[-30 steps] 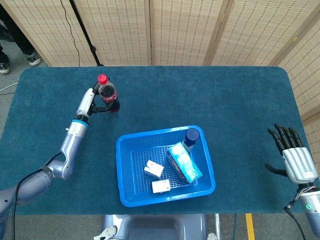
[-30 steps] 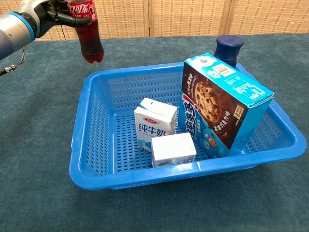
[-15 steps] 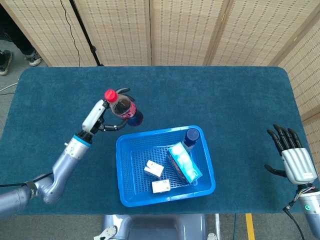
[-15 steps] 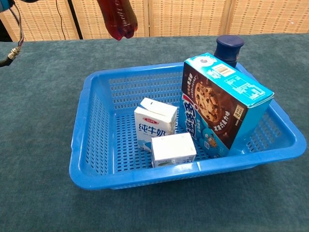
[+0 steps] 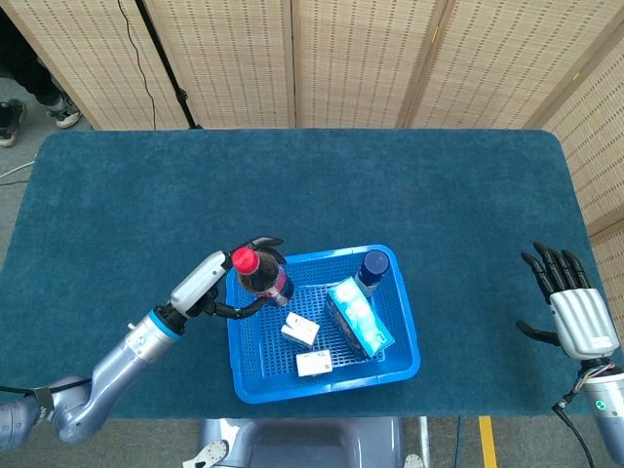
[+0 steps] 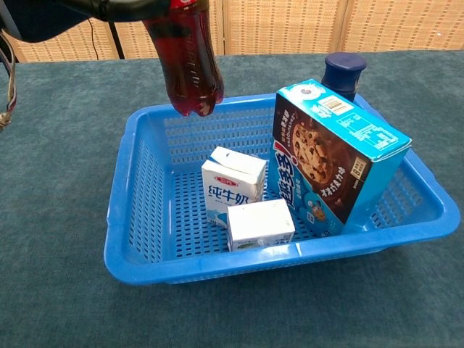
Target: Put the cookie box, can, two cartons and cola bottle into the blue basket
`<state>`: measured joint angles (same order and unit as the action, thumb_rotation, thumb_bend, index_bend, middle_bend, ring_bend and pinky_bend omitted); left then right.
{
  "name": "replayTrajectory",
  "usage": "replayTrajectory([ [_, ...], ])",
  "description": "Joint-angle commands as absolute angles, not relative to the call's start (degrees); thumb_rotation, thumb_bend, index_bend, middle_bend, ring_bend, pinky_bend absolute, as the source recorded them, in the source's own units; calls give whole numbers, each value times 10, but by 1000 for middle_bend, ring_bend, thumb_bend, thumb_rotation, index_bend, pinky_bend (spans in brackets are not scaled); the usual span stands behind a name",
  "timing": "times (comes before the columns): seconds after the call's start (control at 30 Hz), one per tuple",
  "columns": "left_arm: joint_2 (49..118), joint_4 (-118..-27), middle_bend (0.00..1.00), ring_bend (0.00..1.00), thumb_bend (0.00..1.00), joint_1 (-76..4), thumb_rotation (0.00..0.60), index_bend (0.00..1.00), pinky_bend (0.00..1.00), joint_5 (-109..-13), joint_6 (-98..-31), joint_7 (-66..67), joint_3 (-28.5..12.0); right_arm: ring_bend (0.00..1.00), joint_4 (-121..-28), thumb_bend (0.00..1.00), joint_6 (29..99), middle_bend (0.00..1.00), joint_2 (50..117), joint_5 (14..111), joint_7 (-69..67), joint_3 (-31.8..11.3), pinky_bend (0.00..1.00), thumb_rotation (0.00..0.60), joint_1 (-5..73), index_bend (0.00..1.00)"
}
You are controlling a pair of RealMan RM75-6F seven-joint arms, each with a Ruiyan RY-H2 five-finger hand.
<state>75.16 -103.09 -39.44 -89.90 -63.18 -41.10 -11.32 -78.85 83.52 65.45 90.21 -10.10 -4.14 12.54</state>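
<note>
1. We think the job is almost done. In the blue plastic basket with holes (image 6: pixel 138 217) we see the blue cardboard cookie box (image 6: pixel 330 163), the dark blue can with a round lid (image 6: pixel 344 72) behind it, and the white milk cartons (image 6: pixel 233 183).
2. The last thing left is the clear plastic cola bottle with a red cap (image 6: pixel 185 65). Our left hand (image 5: pixel 219 283) holds it around the middle. It hangs in the air over the back left corner of the basket, tipped a bit, and it is not touching the bottom.
3. We guess it only needs to go down and be let go.
4. Our right hand (image 5: pixel 570 307) holds nothing. Its fingers are spread wide, far off at the right side of the dark teal counter (image 5: pixel 390 185).
5. We count one basket, one cookie box, one can, two cartons and one bottle.
</note>
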Motion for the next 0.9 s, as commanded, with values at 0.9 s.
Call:
replayTrajectory([
  [0.9, 888, -888, 303, 206, 462, -415, 600, 299, 256, -833, -598, -341, -97, 0, -792, 0, 830, 0, 651, 902, -105, -39, 0, 600, 125, 44],
])
